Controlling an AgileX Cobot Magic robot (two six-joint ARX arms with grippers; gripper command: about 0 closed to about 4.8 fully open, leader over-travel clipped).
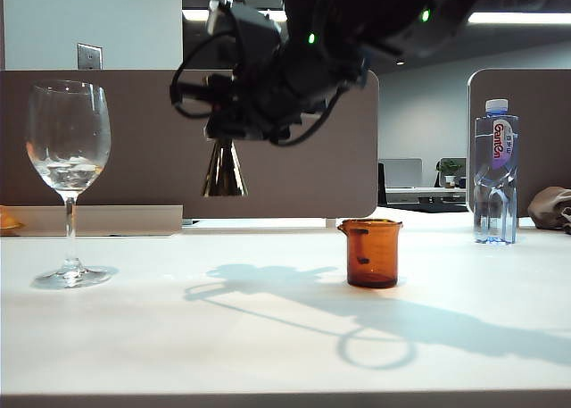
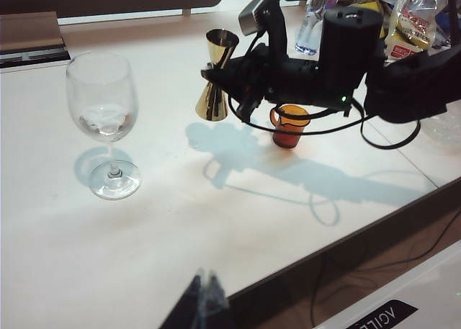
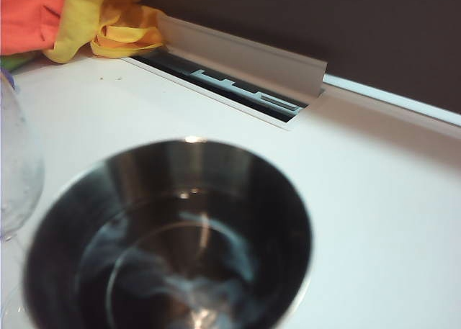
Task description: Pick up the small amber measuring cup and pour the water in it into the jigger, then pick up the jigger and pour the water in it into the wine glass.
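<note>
The right gripper [image 2: 229,84] holds the jigger [image 2: 215,73] clamped at its narrow waist, lifted clear of the white worktop [image 2: 216,221]. The gold double cone stands roughly upright in the grip; in the right wrist view its upper cup [image 3: 173,235] fills the foreground, dark inside, and whether any liquid lies in it cannot be told. To one side of this gripper, well apart and lower, the wine glass [image 1: 69,180] stands on its foot on the worktop, a shallow pool of water [image 1: 70,171] in its bowl. On the gripper's other side, below the arm and near its cast shadow, the small amber measuring cup [image 1: 371,253] sits upright on the worktop, untouched by either arm. Farther off beyond the cup stands a clear plastic bottle [image 1: 496,171] with a white cap. The left gripper [image 2: 203,300] shows only as dark, blurred fingertips at the edge of its own wrist view, above the worktop's near edge and far from all three vessels; it is clenched shut on nothing.
</note>
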